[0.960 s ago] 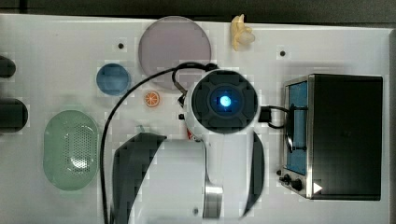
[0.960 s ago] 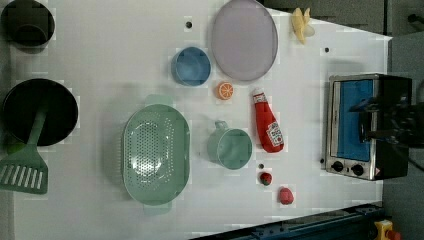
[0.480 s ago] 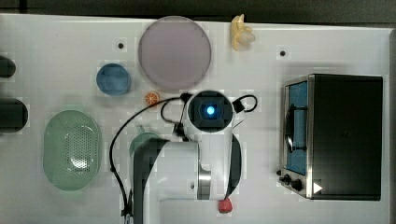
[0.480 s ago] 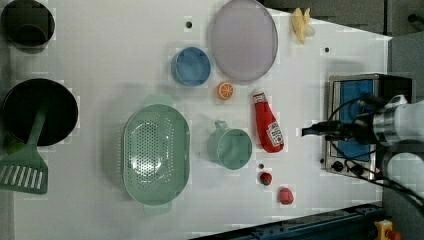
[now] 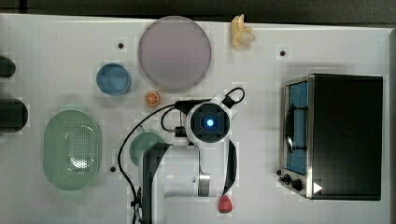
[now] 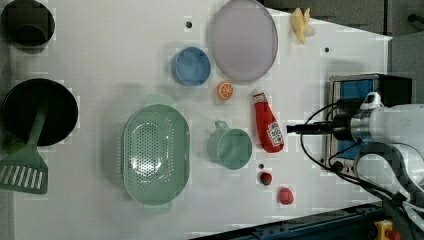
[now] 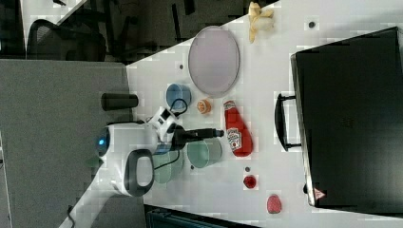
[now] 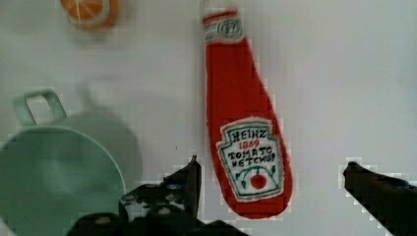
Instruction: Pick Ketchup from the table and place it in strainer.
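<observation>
White worktop [image 6: 100, 60] carries everything, and it runs up against a dark strip at the far edge in the top view. Lying flat near its middle is the ketchup [image 6: 267, 127], a slim red bottle with its white cap end pointing toward the lilac plate [image 6: 243, 40] and its label facing up. In the left view it sits just beside the green cup [image 6: 230, 146], on the left view's right of it, apart from it, with the orange slice [image 6: 225, 91] near its cap.

The strainer [image 6: 156, 152], a pale green oval basket with a dotted bottom, stands well apart from the bottle, on the far side of the cup toward the left view's left. A blue bowl [image 6: 191, 66] sits between it and the plate.

The gripper [image 8: 270, 182] hangs over the label end of the bottle with its fingers [image 8: 189, 179] spread wide apart, one on each side of the bottle's fat end in the wrist view, clear of it and holding nothing. In the right view the dark fingers reach over the cup toward the bottle.

A black toaster oven [image 5: 345, 135] stands by the worktop's edge on the top view's right. A banana [image 6: 302, 25] lies near the far edge, a red strawberry [image 6: 285, 196] and a small dark-red ball [image 6: 265, 178] near the front edge.
</observation>
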`<state>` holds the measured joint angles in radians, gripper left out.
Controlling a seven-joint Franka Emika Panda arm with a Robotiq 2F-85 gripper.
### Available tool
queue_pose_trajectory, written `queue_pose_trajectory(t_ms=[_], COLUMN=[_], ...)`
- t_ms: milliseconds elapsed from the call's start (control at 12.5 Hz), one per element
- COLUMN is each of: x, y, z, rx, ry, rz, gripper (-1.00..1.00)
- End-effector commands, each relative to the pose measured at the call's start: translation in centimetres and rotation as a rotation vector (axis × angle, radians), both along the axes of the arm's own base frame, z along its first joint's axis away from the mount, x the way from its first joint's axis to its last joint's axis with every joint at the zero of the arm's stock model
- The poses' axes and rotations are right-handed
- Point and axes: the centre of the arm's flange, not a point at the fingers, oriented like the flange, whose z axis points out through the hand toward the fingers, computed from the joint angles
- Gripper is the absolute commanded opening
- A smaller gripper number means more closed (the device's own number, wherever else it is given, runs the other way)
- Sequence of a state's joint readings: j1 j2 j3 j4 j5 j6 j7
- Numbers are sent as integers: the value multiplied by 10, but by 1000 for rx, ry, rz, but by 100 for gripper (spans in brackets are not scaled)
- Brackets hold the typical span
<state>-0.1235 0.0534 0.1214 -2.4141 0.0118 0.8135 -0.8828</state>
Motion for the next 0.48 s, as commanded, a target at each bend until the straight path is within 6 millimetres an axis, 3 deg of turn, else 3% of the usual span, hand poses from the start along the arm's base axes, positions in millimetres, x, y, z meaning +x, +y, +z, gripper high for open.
queue_pose_trajectory(t_ms=[80, 480], x=[-2, 4], y=[7, 12], z=[-39, -89], rx=[11, -12], ry=[20, -32], rz=[88, 169], gripper=[100, 100])
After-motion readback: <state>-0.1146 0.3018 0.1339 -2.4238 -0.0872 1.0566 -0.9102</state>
